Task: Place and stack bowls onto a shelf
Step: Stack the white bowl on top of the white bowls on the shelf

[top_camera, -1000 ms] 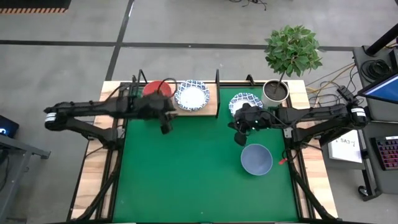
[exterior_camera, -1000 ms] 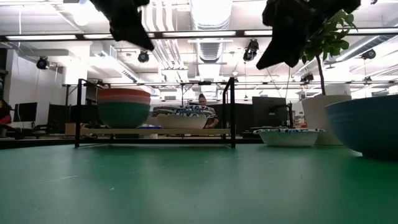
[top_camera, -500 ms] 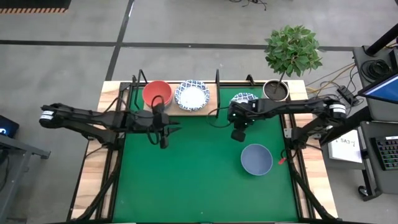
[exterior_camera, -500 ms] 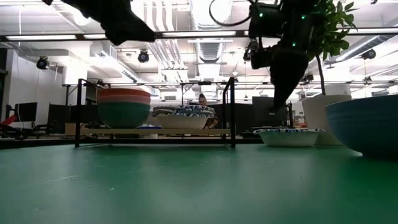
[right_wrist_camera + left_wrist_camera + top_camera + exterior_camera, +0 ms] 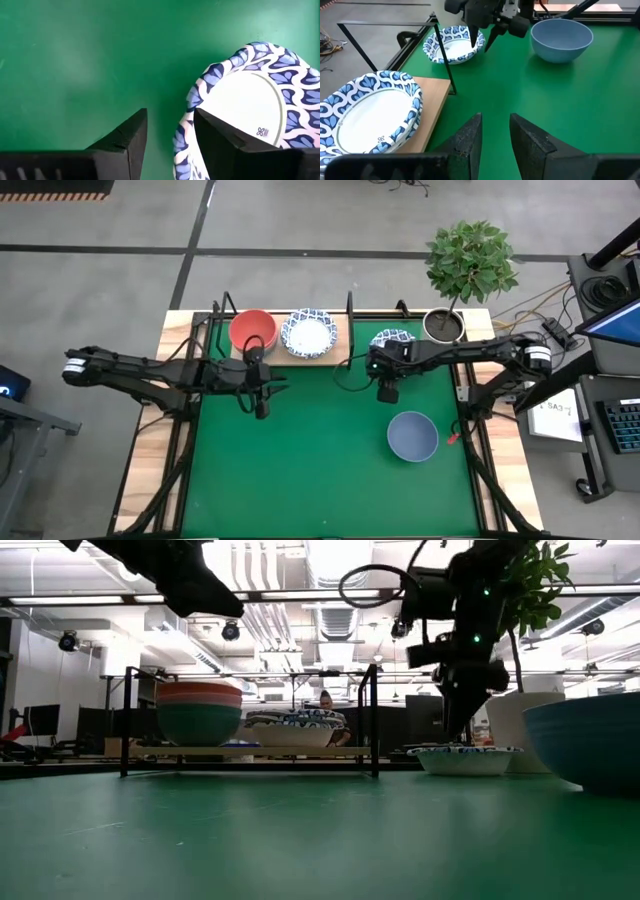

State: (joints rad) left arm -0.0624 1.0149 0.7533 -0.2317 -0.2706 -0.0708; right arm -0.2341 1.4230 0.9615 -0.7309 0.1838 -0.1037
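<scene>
Right gripper (image 5: 167,132) open astride patterned bowl (image 5: 250,100) rim.

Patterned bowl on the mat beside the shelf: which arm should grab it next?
Right. The right gripper hangs open at the patterned bowl, one finger over its rim. The left gripper is empty but farther off, in front of the shelf.

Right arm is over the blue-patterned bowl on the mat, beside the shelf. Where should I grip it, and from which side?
Grip the blue-patterned bowl by its rim, coming down from above. It sits upright and shallow on the green mat, so its thin flared edge is probably the only part narrow enough to pinch. The right pincer is open with its fingers straddling the rim nearest the mat's middle: one finger inside, one outside, then close.
</scene>
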